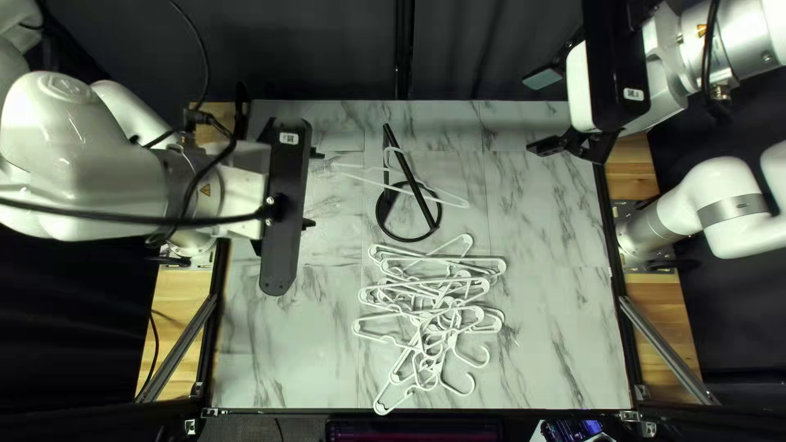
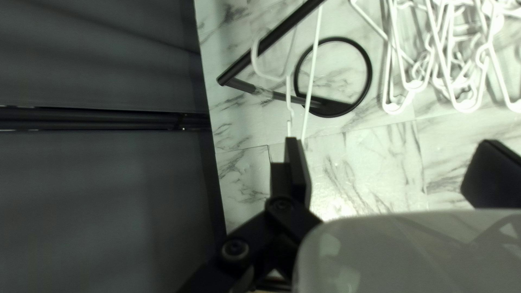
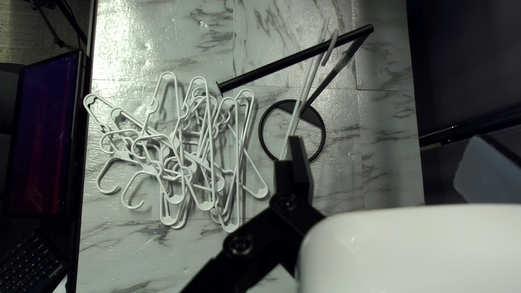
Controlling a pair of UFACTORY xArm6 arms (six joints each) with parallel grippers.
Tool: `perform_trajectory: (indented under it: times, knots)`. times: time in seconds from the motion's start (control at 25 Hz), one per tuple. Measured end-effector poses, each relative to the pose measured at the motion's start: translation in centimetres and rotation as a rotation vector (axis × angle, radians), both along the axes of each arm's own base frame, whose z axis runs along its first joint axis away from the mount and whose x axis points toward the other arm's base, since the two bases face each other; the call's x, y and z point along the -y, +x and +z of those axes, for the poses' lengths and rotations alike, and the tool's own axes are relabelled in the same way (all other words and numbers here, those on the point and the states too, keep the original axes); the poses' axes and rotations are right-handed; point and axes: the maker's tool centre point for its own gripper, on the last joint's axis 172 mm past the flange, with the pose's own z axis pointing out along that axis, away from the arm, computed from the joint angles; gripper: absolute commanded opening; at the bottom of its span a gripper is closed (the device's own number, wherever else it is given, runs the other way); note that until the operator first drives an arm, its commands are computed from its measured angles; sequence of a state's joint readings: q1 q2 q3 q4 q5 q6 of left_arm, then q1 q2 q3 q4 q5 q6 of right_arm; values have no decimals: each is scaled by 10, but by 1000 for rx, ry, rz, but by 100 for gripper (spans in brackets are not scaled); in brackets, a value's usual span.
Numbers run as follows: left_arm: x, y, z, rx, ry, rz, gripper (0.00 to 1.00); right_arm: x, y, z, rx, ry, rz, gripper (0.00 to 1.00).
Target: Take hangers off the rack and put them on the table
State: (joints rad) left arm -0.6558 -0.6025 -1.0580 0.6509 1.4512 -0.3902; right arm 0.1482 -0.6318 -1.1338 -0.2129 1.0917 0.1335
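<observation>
Marbled desk below, left tool and right tool gape wide, seemingly empty; next I should grip the hanger off the rack.

It looked like a robotics lab: white robot arms flanked a marble-patterned table, a dark curtain hung behind, and a screen and keyboard sat beyond its near edge.
</observation>
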Motion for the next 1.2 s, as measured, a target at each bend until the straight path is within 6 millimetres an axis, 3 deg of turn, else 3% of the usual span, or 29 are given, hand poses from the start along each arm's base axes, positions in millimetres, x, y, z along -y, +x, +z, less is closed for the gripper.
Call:
perform_trajectory:
  times: [0.28, 0.44, 0.6, 0.72, 0.88, 1.2]
  knots:
    - [-6, -3, 6, -6, -6, 14, 100, 0, 0, 0, 0, 0, 0, 100]
    - [-43, -12, 45, -28, -58, 43, 100, 0, 0, 0, 0, 0, 0, 100]
    - [-92, -24, 67, -46, -152, 67, 100, 0, 0, 0, 0, 0, 0, 100]
    - [-113, -27, 88, -18, -257, 58, 100, 0, 0, 0, 0, 0, 0, 100]
    - [-118, -22, 112, 82, -372, 47, 100, 0, 0, 0, 0, 0, 0, 100]
    - [-118, -22, 117, 136, -415, 59, 100, 0, 0, 0, 0, 0, 0, 100]
